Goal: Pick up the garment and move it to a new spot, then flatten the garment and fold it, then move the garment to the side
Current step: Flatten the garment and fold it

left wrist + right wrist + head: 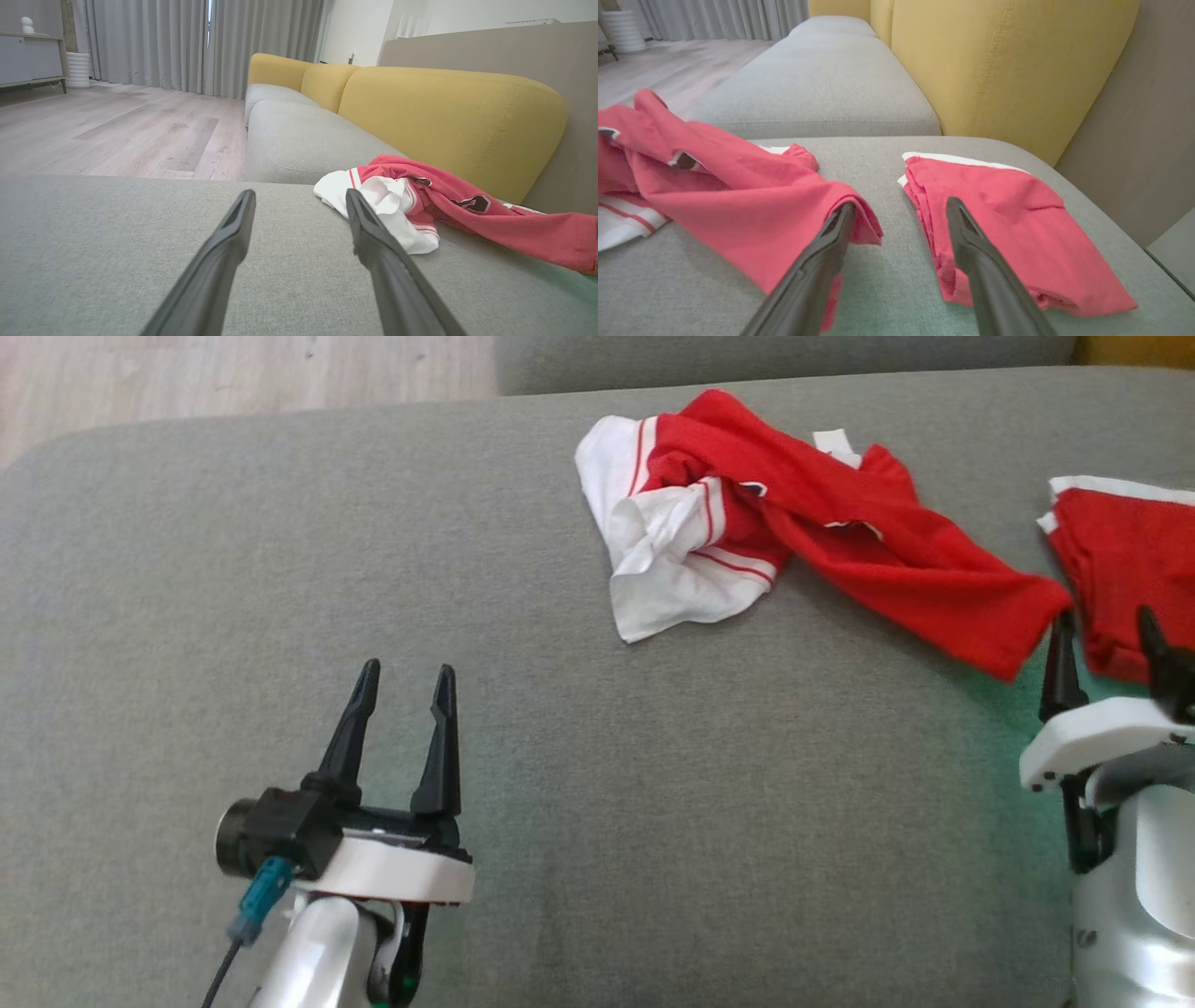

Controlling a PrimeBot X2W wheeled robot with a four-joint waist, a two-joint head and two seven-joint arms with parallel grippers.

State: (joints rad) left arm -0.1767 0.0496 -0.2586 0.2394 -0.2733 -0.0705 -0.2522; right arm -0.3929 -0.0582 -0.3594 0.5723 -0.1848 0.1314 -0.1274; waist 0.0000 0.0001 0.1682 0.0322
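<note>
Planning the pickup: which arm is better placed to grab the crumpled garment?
Right. The right gripper is open with one finger at the red end of the crumpled garment. The left gripper, also open, sits over bare cushion, apart from it.

Right gripper (900,206): fingers spread wide, nothing between them
Crumpled garment (738,196): red and white, heaped by one fingertip
Folded garment (1013,219): red, neat, beside the other fingertip
Cushion (878,154): grey, under both
Backrest (994,60): yellow, behind
</note>
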